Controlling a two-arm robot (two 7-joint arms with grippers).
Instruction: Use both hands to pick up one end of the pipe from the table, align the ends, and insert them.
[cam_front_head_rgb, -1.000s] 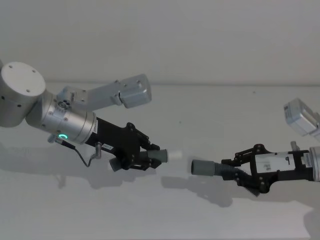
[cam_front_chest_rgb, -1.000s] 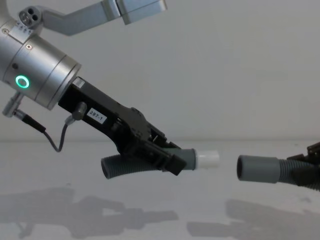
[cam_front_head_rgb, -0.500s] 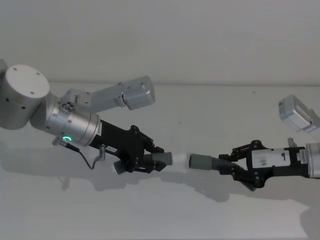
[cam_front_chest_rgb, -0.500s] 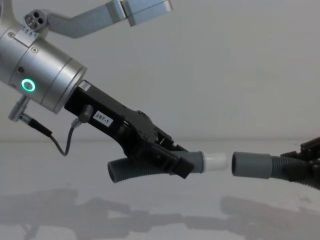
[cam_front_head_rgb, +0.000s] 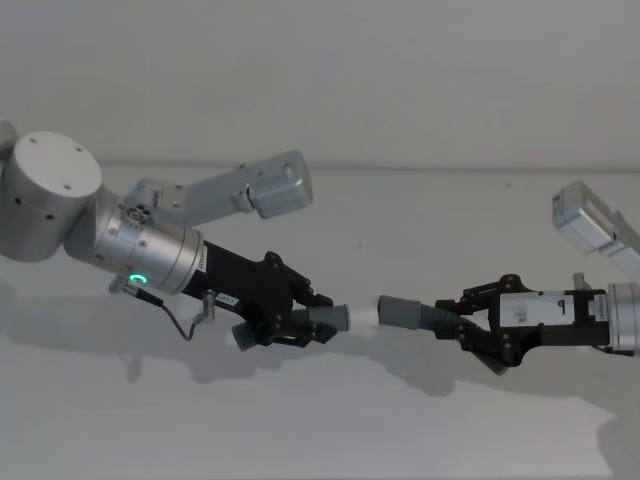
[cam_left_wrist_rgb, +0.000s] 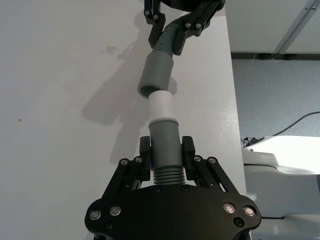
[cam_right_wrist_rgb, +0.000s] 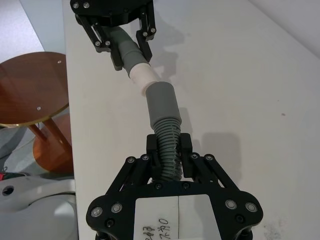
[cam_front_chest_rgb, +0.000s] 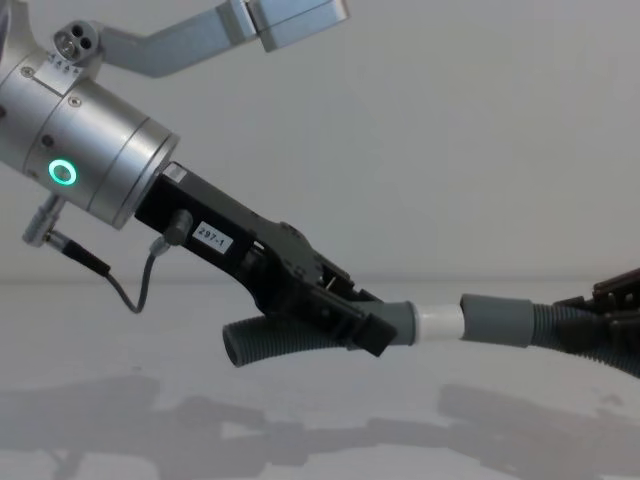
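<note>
Both pieces of the pipe hang above the table (cam_front_head_rgb: 320, 430). My left gripper (cam_front_head_rgb: 308, 322) is shut on the short curved piece (cam_front_chest_rgb: 275, 342) at its grey cuff (cam_left_wrist_rgb: 165, 142). The white spigot tip (cam_front_chest_rgb: 438, 322) points right. My right gripper (cam_front_head_rgb: 478, 325) is shut on the ribbed hose (cam_right_wrist_rgb: 167, 145) of the other piece, behind its wider socket cuff (cam_front_head_rgb: 398, 311). The spigot tip (cam_left_wrist_rgb: 161, 106) meets the socket mouth (cam_left_wrist_rgb: 154, 75) at a slight angle, with most of the white still showing.
A thin grey cable (cam_front_chest_rgb: 130, 290) loops under the left wrist. Past the table's edge stands a round wooden stool (cam_right_wrist_rgb: 30, 90) on the floor. The pale wall (cam_front_head_rgb: 400, 80) rises behind the table.
Both grippers have moved toward each other. The gap between the white spigot tip and the socket cuff has closed, and the two ends now touch.
</note>
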